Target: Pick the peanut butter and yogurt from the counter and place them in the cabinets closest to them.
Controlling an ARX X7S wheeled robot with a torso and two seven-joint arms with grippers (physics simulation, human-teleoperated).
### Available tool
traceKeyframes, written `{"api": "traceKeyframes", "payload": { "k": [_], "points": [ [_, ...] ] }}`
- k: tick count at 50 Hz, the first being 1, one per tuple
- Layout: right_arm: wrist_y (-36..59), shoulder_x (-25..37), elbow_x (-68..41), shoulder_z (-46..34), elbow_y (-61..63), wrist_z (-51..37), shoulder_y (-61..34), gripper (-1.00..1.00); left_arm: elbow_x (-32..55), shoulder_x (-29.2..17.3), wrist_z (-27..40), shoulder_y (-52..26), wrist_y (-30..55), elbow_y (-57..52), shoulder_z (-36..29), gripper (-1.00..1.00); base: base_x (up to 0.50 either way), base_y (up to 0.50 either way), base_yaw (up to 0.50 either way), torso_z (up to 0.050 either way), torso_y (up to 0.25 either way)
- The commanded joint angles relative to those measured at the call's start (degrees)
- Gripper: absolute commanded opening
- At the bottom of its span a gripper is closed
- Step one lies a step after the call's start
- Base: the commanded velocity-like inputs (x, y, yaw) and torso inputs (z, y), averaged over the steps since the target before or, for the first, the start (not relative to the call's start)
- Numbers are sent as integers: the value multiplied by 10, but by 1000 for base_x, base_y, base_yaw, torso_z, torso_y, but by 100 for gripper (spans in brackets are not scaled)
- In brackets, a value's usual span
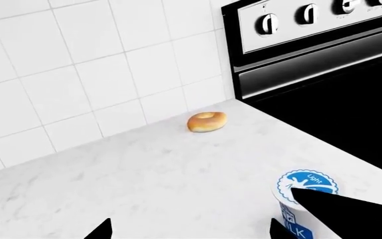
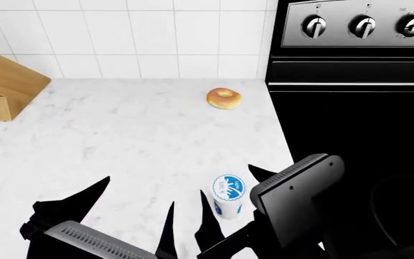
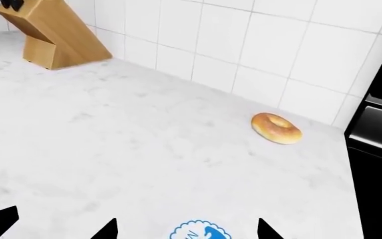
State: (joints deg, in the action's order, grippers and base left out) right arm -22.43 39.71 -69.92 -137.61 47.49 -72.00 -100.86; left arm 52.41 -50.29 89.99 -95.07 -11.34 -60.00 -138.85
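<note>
Left wrist view: the yogurt point(image 1: 302, 204) stands upright on the counter point(image 1: 144, 174) near the black stove point(image 1: 324, 74), a glazed bagel point(image 1: 207, 121) farther off by the tiled wall point(image 1: 78, 74). One dark finger crosses in front of the cup; whether the left gripper point(image 1: 191, 230) is spread or closed cannot be told here.

Head view: the yogurt point(image 2: 228, 196) lies between the right gripper's point(image 2: 230, 186) dark fingertips point(image 2: 262, 172), the jaws spread and not pressing it. The left gripper point(image 2: 138, 208) hangs released beside it. A knife block point(image 2: 6, 83) stands well apart. No peanut butter shows.

Right wrist view: only the cup's printed top point(image 3: 200, 232) shows between the fingertips point(image 3: 268, 228).

Handling, as a judgement: the cup is probably light, thin-walled and smooth; grip the side wall below the lid rim, gently, to avoid crushing or tipping.
</note>
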Motion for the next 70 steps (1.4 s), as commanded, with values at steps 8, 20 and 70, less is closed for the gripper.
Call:
{"api": "traceKeyframes", "payload": {
  "k": [8, 20, 70],
  "points": [
    [-6, -5, -16, 0, -51, 30, 36, 100, -1, -1, 0, -5, -1, 0, -4, 100, 0, 0, 0, 0, 0],
    [-14, -5, -41, 4, -96, 60, 53, 100, -2, -2, 0, -2, 0, 0, -2, 100, 0, 0, 0, 0, 0],
    [7, 22, -9, 47, -15, 14, 1, -100, -14, -16, 0, 5, 0, 0, -3, 100, 0, 0, 0, 0, 0]
  ]
}}
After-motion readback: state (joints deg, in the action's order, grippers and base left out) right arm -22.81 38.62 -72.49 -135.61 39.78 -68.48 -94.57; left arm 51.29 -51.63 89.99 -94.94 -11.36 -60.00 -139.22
